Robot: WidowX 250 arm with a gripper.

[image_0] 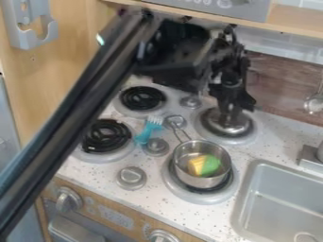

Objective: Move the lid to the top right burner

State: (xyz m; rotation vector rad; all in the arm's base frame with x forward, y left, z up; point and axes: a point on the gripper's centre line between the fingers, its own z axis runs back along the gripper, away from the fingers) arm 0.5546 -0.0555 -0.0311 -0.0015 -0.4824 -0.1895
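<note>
The lid (221, 125) is placed at the top right burner (234, 141), as required. End effector (232, 113) opening and hold cannot be told.

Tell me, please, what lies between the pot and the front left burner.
A silver knob and a blue fork lie between them, as the camera view shows.
</note>
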